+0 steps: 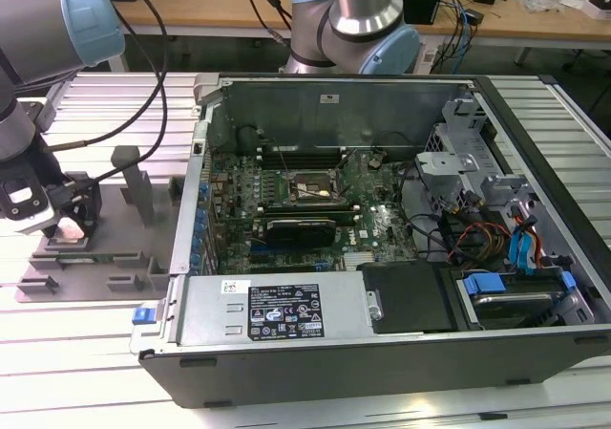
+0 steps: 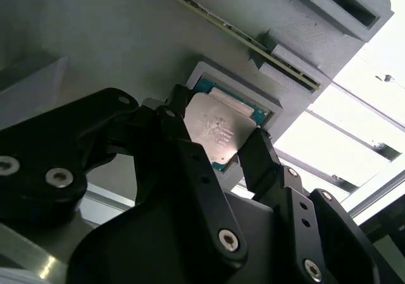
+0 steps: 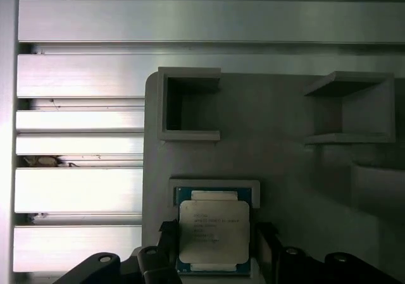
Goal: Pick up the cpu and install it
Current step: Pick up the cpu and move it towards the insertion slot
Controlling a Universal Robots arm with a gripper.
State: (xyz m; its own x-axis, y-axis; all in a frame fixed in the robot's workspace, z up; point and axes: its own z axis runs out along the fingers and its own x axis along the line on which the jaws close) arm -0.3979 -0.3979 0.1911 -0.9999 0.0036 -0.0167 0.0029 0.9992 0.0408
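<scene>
The cpu, a small flat square chip with a pale silvery metal lid on a green board, sits right between the tips of the black two-fingered gripper. In the second wrist view the cpu shows the same way. The gripper is part open around it, with one black finger beside each of two opposite edges. The chip lies flat in a shallow square recess of the grey plastic fixture plate, and the recess rim shows just past the chip's far edge.

Beyond the fingertips, further along the same plate, two open box-shaped pockets stand well apart from the chip. Beside the gripper the plate ends, and the ribbed aluminium table runs on in bright slats.

In the exterior view the gripper is down over the fixture plate, and a pale patch shows between its tips. Well away from the gripper, past the fixture's upright posts, lies the open black desktop computer case. Inside it is a green motherboard, whose dark square socket frame sits near the middle. Behind the case stands a second grey-and-blue robot arm.
</scene>
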